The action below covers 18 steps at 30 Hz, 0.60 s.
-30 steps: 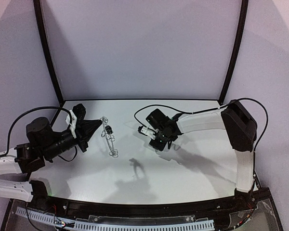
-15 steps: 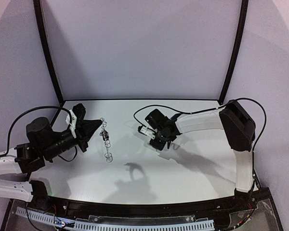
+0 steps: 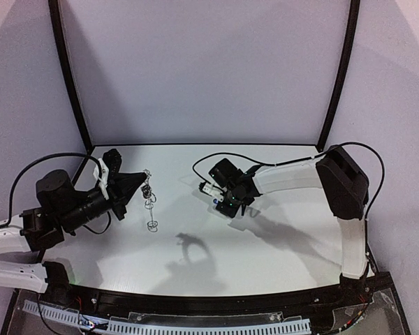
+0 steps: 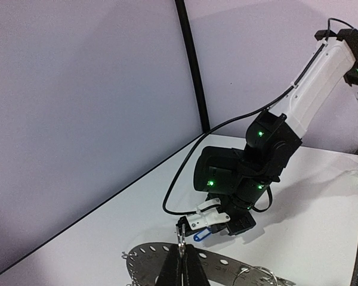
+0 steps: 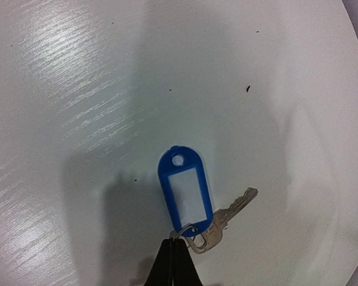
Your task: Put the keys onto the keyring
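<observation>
I'm watching one gap. The blue-tag key (image 5: 185, 193) is lying flat at the R gripper's tips, jaws clenched on its small wire loop, tag pointing away from them, on the worktop (image 3: 279, 244). The keyring (image 4: 227, 267) is sitting left of it, apart, held on edge w/ its long axis running near-to-far. The L gripper (image 4: 182, 265) is gripping it, jaws clamped on its rim. R arm is stretching left, wrist tipped down. I'm judging R needs to go left twd a rim loop.
</observation>
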{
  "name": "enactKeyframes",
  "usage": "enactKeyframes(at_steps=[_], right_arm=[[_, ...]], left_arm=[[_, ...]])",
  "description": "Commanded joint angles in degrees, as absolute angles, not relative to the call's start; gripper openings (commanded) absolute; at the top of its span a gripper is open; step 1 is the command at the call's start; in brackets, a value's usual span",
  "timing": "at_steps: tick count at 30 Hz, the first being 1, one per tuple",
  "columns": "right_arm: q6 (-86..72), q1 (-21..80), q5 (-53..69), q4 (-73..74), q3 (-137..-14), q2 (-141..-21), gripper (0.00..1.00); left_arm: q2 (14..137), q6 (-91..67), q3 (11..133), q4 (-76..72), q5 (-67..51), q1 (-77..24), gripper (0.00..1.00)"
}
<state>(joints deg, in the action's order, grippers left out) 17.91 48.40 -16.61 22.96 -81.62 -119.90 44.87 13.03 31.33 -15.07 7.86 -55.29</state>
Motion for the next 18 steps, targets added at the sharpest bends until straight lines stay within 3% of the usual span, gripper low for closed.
enactKeyframes(at_steps=[1,12,18], right_arm=[[17.4,49.0,-16.4,20.3,-80.1,-117.7,0.00],[18.0,49.0,-9.0,5.2,-67.5,-98.7,0.00],[17.8,49.0,1.3,-3.2,-60.7,-90.1,0.00]], left_arm=[[43.0,12.3,30.9,-15.2,7.0,-55.0,0.01],[42.4,12.6,30.8,-15.8,5.7,-55.1,0.01],[42.7,13.5,31.3,-16.6,3.6,-55.0,0.01]])
